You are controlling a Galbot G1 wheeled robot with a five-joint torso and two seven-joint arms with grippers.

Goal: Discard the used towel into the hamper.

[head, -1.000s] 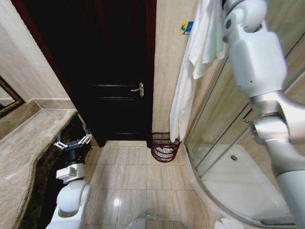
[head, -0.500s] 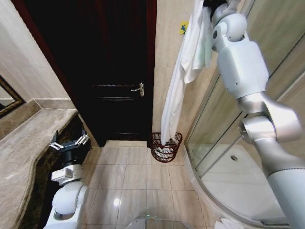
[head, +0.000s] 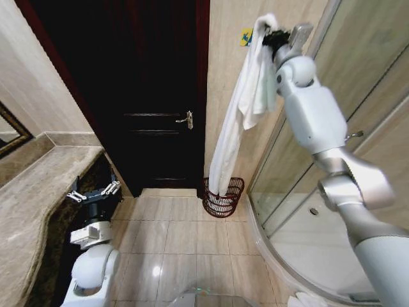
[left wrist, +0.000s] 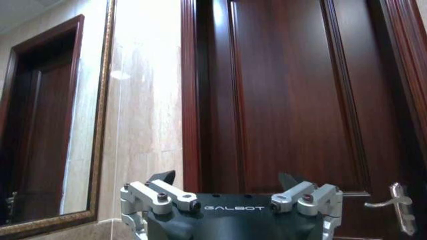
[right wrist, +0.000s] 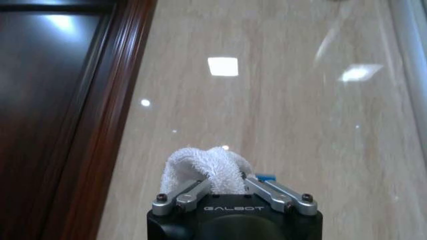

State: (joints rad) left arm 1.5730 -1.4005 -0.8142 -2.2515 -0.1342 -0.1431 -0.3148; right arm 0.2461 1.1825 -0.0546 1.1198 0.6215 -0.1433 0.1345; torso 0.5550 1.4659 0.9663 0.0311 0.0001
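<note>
A long white towel (head: 238, 121) hangs from my right gripper (head: 271, 33), which is raised high by the wall and shut on the towel's top fold (right wrist: 208, 170). The towel's lower end dangles over the hamper (head: 223, 197), a small round dark reddish-brown openwork basket on the floor beside the door frame, with something white inside it. My left gripper (head: 94, 190) is parked low at the left near the counter, open with nothing between its fingers (left wrist: 163, 179).
A dark wooden door (head: 147, 89) with a metal handle (head: 186, 119) faces me. A marble counter (head: 32, 192) runs along the left. A glass shower enclosure (head: 319, 192) curves on the right. Tiled floor (head: 192, 236) lies open in the middle.
My right arm has swung left and down, carrying the towel away from the shower glass until its lower end hangs over the hamper. The left arm has stayed parked.
</note>
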